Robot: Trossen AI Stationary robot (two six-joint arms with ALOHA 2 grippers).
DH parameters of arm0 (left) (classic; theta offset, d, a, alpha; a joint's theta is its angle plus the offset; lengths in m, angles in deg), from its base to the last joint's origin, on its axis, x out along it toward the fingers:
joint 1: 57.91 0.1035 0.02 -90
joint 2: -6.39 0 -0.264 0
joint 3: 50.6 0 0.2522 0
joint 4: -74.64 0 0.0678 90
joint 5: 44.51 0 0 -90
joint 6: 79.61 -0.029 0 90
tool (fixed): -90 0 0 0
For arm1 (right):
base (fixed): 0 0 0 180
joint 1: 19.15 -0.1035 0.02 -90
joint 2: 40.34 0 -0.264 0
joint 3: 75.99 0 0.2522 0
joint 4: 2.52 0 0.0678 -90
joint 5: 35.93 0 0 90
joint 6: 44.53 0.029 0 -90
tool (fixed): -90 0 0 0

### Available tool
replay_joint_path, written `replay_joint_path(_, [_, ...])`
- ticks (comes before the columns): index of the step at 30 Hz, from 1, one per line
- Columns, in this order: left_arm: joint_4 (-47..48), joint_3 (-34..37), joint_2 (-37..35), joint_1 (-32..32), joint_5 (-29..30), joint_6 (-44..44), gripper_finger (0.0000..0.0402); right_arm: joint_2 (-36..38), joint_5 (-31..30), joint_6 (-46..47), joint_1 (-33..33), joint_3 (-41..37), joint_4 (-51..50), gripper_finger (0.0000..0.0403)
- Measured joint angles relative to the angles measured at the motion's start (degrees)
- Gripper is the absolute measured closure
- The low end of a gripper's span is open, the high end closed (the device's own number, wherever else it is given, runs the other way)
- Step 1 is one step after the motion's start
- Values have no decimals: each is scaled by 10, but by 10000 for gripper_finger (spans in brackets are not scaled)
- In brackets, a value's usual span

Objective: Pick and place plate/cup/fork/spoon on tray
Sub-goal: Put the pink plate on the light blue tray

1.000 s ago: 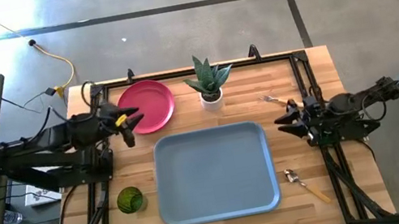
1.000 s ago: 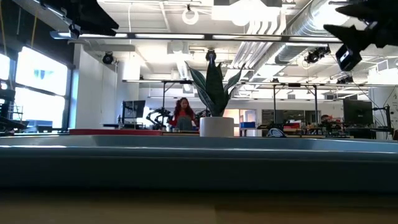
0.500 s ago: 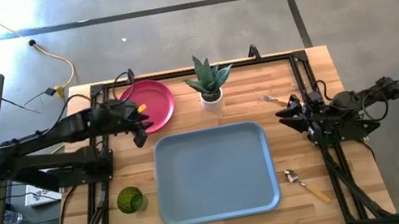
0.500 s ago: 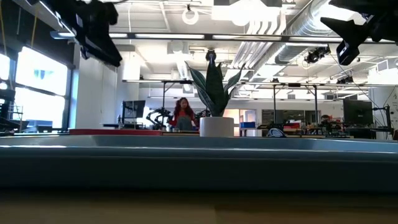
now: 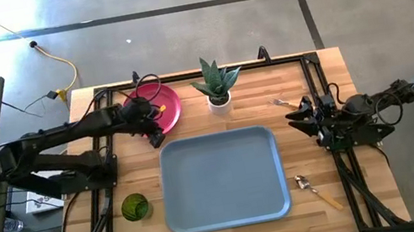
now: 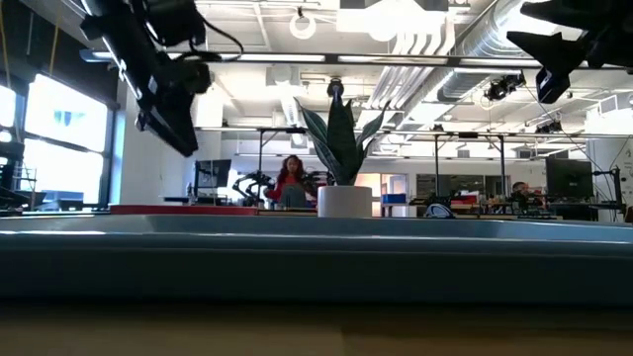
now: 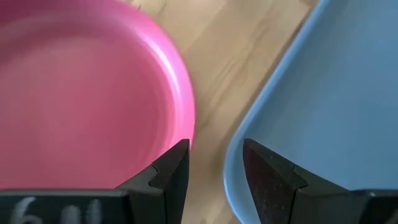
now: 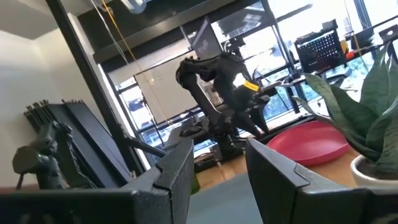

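Plate (image 8: 311, 144) beside left arm (image 8: 217, 93)

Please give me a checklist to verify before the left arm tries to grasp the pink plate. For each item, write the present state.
1. Left gripper fingers open: ok, a gap shows between them.
2. Left gripper at the plate: ok, it is over the plate's rim on the tray side.
3. Rim between the fingers: not ok; in the left wrist view the rim lies beside one finger, and bare wood shows in the gap.
4. Tray free to receive the plate: ok, nothing lies in it.
5. Potted plant apart from the plate: ok, it stands beside the plate without touching.
6. Right gripper out of the way: ok, it waits at the table's right side, fingers open.
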Motion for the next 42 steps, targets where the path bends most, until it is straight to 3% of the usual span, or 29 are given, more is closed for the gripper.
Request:
replay_joint_path(13, [2, 0, 83, 34, -25, 20, 263, 0, -16, 5, 0, 0, -110, 265])
replay_joint_path(42, [-3, 0, 197, 44, -18, -106, 263, 0, -44, 5, 0, 0, -113, 265])
